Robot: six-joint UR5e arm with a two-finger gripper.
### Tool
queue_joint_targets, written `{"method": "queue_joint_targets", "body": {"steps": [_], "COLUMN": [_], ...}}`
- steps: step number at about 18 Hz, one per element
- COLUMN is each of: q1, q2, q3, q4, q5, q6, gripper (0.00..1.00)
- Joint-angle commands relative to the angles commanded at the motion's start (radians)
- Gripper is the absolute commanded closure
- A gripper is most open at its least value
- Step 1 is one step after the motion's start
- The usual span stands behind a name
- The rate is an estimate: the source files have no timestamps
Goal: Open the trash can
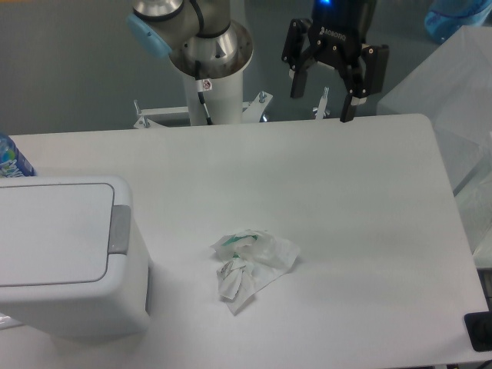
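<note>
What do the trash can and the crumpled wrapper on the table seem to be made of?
The trash can looks like moulded white plastic with a smooth, slightly glossy finish: rounded corners, an even surface, and a grey push tab of the same look. The wrapper seems to be thin paper or film, white with green print; its sharp creases suggest a light sheet, but which one I cannot tell.

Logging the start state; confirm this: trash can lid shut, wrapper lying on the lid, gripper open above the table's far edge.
Wrong in one respect: the wrapper lies on the table, right of the trash can, not on its lid. The camera view shows this. The gripper detail stands.
</note>
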Motion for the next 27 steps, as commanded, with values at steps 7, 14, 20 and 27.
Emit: {"method": "queue_joint_targets", "body": {"steps": [7, 14, 20, 27], "q1": [-0.011, -0.109, -0.238, -0.394], "q2": [-0.015, -0.063, -0.106, -0.161], "q3": [0.031, 0.051, 0.038, 0.031], "q4": [0.003, 0.110, 0.276, 0.299], "q5": [-0.003, 0.000, 0.003, 0.002], "q6": [-0.148, -0.455, -0.866, -1.091], "gripper": [0.00, 0.00, 0.00, 0.00]}}
